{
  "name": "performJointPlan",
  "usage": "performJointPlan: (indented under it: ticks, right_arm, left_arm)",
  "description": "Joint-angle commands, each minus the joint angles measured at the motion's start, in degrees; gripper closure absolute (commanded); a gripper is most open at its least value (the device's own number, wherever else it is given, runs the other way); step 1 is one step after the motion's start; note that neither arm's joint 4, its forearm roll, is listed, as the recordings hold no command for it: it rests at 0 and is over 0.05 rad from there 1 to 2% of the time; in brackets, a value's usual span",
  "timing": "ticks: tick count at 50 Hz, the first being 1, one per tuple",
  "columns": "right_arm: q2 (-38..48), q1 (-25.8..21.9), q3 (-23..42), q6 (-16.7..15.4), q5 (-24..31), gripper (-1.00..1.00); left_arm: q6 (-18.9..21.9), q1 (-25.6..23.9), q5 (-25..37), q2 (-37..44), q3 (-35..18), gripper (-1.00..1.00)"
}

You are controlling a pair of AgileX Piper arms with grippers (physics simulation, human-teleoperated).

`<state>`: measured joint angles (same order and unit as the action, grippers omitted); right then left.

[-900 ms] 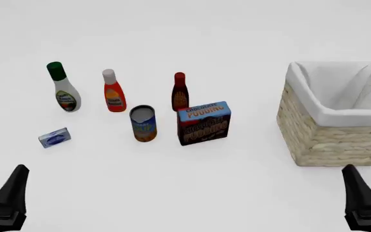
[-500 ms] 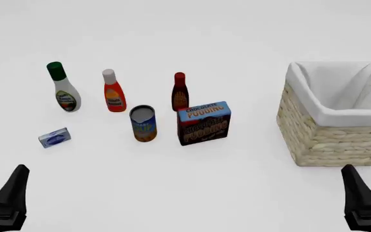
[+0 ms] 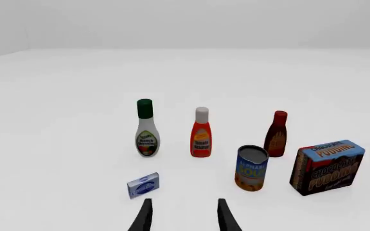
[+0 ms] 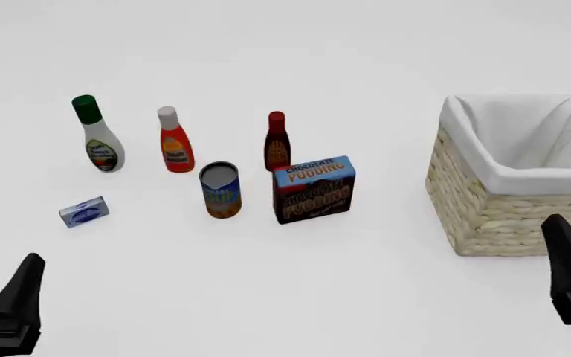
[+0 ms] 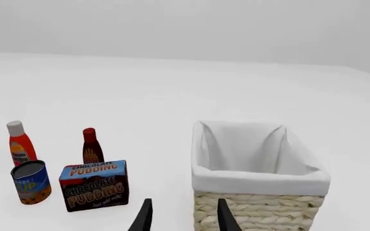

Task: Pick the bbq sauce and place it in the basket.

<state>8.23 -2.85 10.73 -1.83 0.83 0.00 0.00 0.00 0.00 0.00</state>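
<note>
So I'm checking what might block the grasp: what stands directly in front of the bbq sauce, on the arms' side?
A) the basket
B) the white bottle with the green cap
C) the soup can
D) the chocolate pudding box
D: in the front view the chocolate pudding box stands just before the bbq sauce, overlapping its base.

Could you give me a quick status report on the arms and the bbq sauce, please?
Left gripper and right gripper open, empty. Bbq sauce upright on table, untouched, basket off to its right. Pudding box stands just in front of the bottle.
</note>
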Motion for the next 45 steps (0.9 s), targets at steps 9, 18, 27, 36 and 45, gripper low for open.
performJointPlan:
  ticks: [9, 18, 27, 36, 45]
  right_arm:
    - [14.66, -2.67, 11.87, -2.28, -2.83, -1.00]
    - [20.10, -4.68, 16.12, -3.37, -3.86, -1.00]
    - [28.24, -6.30, 21.98, -3.51, -4.89, -1.00]
    - [40.01, -7.93, 28.70, -3.78, -7.19, -1.00]
    - [48.38, -10.94, 35.34, -5.24, -6.07, -1.00]
  left_arm:
    - [0.00, 0.00, 0.00, 0.00, 0.00, -1.00]
    - [0.00, 0.00, 0.00, 0.00, 0.00, -1.00]
    - [0.00, 0.00, 0.00, 0.00, 0.00, -1.00]
    - [0.00, 0.00, 0.00, 0.00, 0.00, -1.00]
    - [0.00, 0.00, 0.00, 0.00, 0.00, -1.00]
